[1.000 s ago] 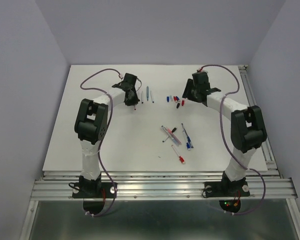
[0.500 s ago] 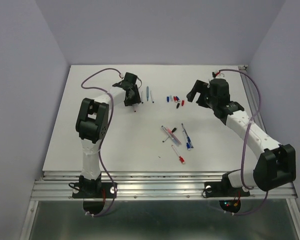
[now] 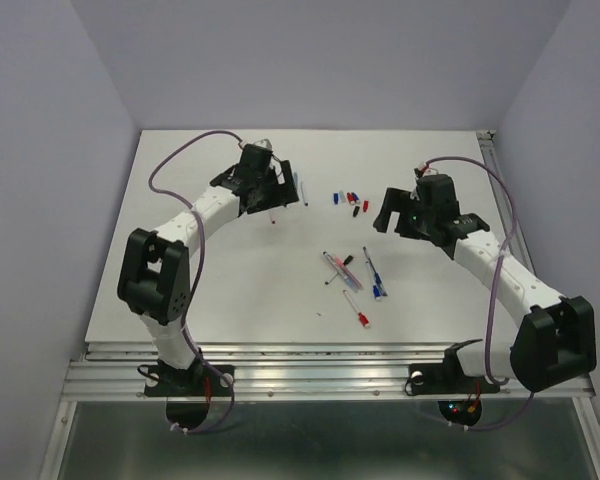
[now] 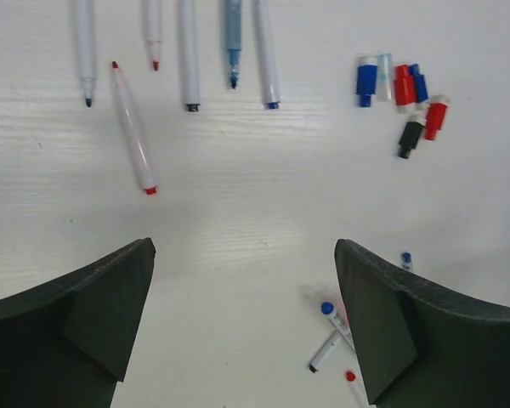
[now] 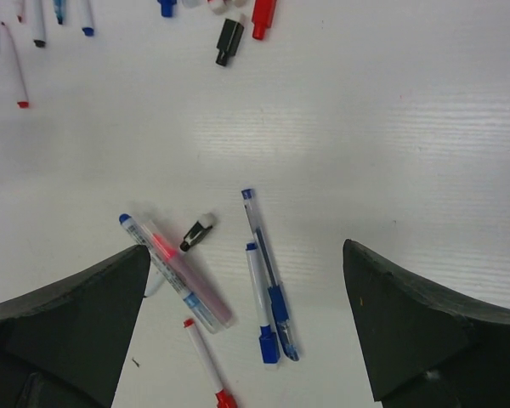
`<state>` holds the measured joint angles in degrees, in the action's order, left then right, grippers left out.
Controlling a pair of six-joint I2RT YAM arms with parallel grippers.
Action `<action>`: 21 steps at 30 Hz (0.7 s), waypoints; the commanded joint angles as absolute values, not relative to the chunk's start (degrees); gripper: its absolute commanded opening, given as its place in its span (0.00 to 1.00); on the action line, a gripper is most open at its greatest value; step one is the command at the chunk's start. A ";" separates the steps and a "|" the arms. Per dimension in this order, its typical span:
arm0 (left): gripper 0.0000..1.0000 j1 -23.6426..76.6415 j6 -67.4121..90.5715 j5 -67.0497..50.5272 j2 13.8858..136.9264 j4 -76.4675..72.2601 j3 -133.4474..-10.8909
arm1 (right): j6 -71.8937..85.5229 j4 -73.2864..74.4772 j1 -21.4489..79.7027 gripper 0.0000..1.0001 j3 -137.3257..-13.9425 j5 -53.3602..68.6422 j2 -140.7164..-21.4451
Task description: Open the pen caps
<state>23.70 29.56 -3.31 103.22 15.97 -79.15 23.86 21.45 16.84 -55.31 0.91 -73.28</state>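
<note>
From above, my left gripper (image 3: 265,190) and right gripper (image 3: 388,208) flank the loose pen caps (image 3: 350,200); the capped pens (image 3: 348,272) lie mid-table, nearer my right arm. Left wrist: jaws wide apart, holding nothing; pen caps (image 4: 404,89) ahead to the right, bare barrels (image 4: 187,51) ahead-left. Right wrist: jaws wide, empty; two blue pens (image 5: 274,297) just beneath, seemingly still capped, long axes crossing my closing line; no container shows.

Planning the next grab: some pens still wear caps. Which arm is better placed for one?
Right. The right gripper has the capped pens framed between its open jaws; the left gripper faces uncapped barrels, likely a longer reach.
</note>
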 commanded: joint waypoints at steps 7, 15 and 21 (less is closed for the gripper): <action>0.99 29.70 33.66 -6.15 86.93 11.69 -63.82 | 22.32 24.87 23.37 0.99 -55.72 -7.81 -81.11; 0.99 30.85 34.63 -4.49 79.81 11.16 -57.75 | 23.03 22.50 29.35 0.69 -59.67 -13.01 -91.66; 0.99 30.94 34.54 -3.60 78.31 11.25 -56.69 | 24.08 20.66 30.23 0.54 -61.35 -14.15 -96.41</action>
<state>30.68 34.39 -4.75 80.71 12.88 -57.30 23.16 23.49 29.67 -57.19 -11.20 -95.50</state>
